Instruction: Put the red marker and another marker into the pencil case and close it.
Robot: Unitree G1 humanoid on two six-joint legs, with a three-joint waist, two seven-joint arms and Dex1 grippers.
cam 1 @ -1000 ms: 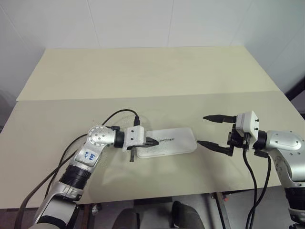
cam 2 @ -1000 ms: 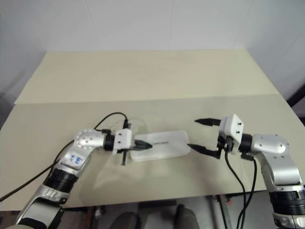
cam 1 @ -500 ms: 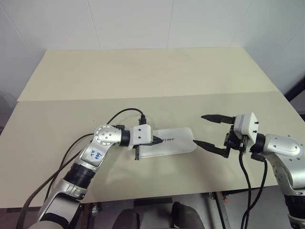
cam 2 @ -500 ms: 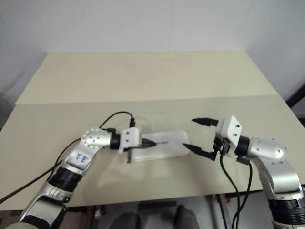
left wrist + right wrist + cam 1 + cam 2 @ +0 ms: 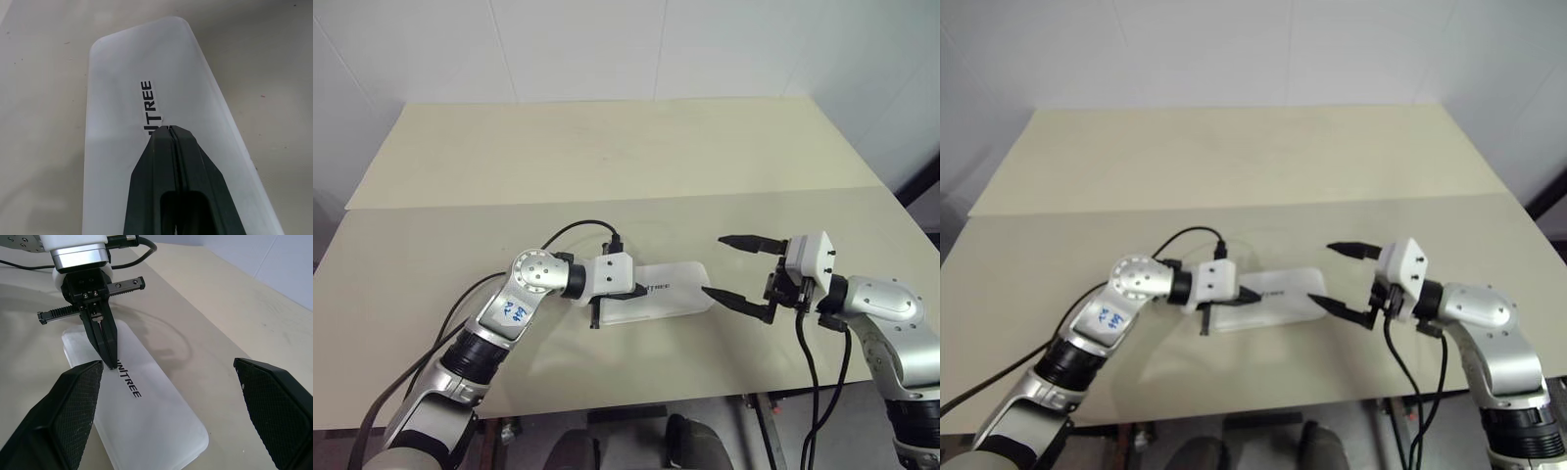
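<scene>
My left gripper is clenched with nothing between its fingers, the two black fingers pressed flat together into a single wedge. Their joined tip rests on the lid of the pencil case, right at the start of the dark lettering printed there, and my wrist view shows the letters running away from the tip along the lid. The case lies closed and flat on the beige table, directly under and ahead of this gripper, with its long side stretching off toward my right hand. Its white lid is down all along the rim I can see, so I cannot tell what it holds inside. Further right, my right gripper is released, jaws spread wide and holding nothing. It points back toward my left side, level with the tabletop, and the near end of the case sits just in front of its lower fingertip, close beside it; whether they touch I cannot tell. The upper finger hangs over bare table, well apart from the case.
</scene>
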